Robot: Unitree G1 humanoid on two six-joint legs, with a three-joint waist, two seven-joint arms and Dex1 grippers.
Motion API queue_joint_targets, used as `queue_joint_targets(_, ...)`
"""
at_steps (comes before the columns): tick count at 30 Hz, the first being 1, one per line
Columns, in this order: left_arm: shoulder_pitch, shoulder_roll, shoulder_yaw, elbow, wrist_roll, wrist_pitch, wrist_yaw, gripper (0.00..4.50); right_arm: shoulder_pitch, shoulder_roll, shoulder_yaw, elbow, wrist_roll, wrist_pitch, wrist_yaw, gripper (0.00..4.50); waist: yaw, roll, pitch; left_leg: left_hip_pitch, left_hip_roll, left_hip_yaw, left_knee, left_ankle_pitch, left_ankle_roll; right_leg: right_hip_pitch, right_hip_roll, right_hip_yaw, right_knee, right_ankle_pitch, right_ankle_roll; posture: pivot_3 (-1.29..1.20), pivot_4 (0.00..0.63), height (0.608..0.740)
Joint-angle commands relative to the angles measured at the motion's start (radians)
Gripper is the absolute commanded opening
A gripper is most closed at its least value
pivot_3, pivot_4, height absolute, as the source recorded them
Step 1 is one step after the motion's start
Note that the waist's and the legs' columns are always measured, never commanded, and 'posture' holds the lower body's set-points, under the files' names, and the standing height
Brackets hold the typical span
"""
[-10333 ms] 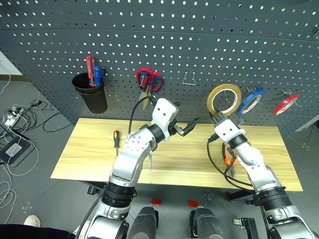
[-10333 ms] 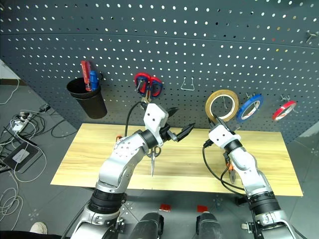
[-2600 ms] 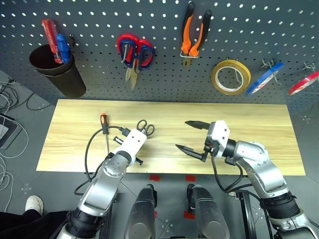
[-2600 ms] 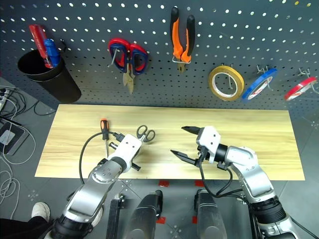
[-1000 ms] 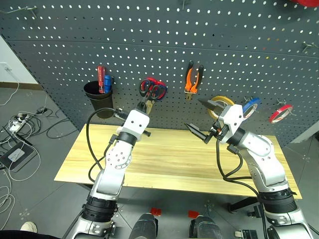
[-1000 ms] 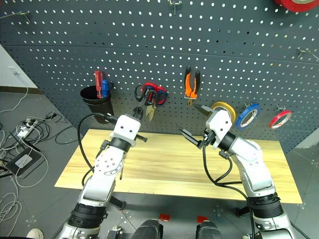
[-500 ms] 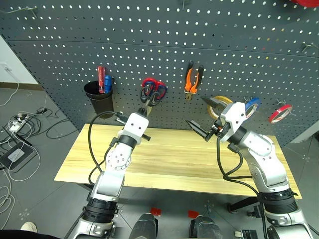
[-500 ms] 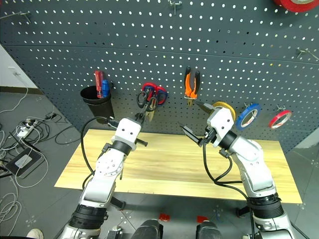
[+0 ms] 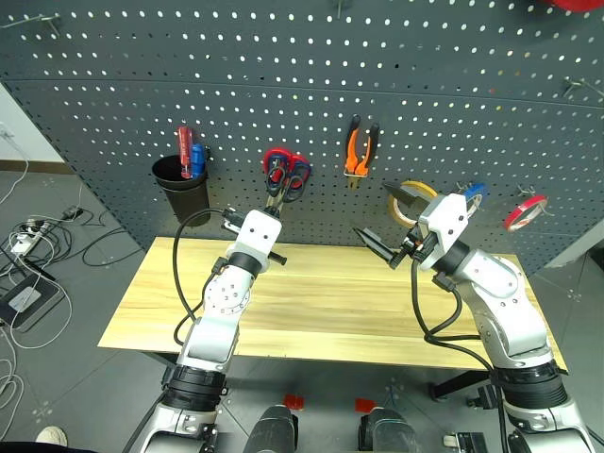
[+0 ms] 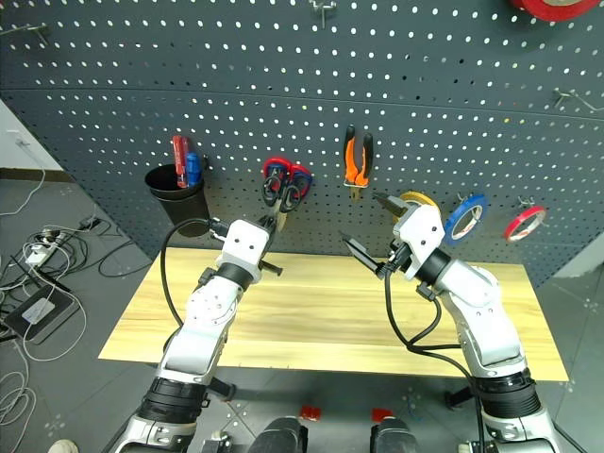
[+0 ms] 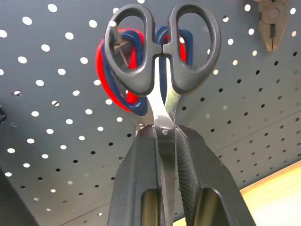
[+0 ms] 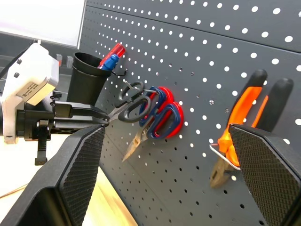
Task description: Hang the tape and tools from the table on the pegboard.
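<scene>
My left gripper [image 9: 269, 213] is raised to the dark grey pegboard [image 9: 283, 85]. It is shut on the steel blades of the black-handled scissors [image 11: 162, 52], as the left wrist view shows [image 11: 164, 133]. Their handle loops lie over the red-and-blue scissors [image 9: 293, 168], and a metal hook pokes through one loop. The orange pliers [image 9: 359, 146] hang on a hook to the right. My right gripper [image 9: 377, 219] hovers open and empty over the wooden table [image 9: 330, 311], partly covering the yellow tape [image 9: 420, 193] hung on the board.
A black cup [image 9: 184, 187] holding red and blue tools hangs on the board at the left. A blue tape roll [image 9: 475, 192] and a red tape roll [image 9: 524, 209] hang at the right. Cables [image 9: 28, 236] lie on the floor to the left.
Since 2.6 s ago my left gripper has lifted the black scissors off the table to the board. In the last second their handles came to rest over the hook. The right gripper held still.
</scene>
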Motion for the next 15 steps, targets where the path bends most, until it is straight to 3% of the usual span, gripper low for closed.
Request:
queue_joint_targets(1, -0.009, 0.003, 0.014, -0.023, -0.005, -0.011, -0.002, 2.04, 0.005, -0.011, -0.025, -0.044, 0.006, -0.003, 0.000, 4.50, 0.000, 0.000, 0.000, 0.000, 0.000, 0.000, 0.000, 0.000, 0.000, 0.000, 0.000, 0.000, 0.000, 0.000, 0.000, 0.05, 0.119, 0.740)
queue_joint_targets(9, 0.066, -0.013, 0.040, -0.059, -0.008, 0.043, 0.024, 4.38, 0.027, -0.021, -0.013, -0.069, 0.025, 0.004, 0.025, 4.50, -0.001, 0.001, 0.001, 0.000, 0.000, 0.000, 0.000, -0.001, 0.002, 0.000, 0.000, 0.000, 0.000, 0.000, 0.000, 0.06, 0.144, 0.740)
queue_joint_targets(15, 0.184, -0.022, 0.136, -0.134, -0.045, 0.200, 0.051, 4.48, 0.031, -0.023, 0.025, -0.085, 0.049, 0.042, 0.078, 4.50, -0.001, 0.005, 0.010, 0.001, 0.001, -0.002, 0.001, -0.003, 0.006, 0.001, 0.000, 0.001, 0.000, 0.000, 0.000, 0.09, 0.200, 0.740)
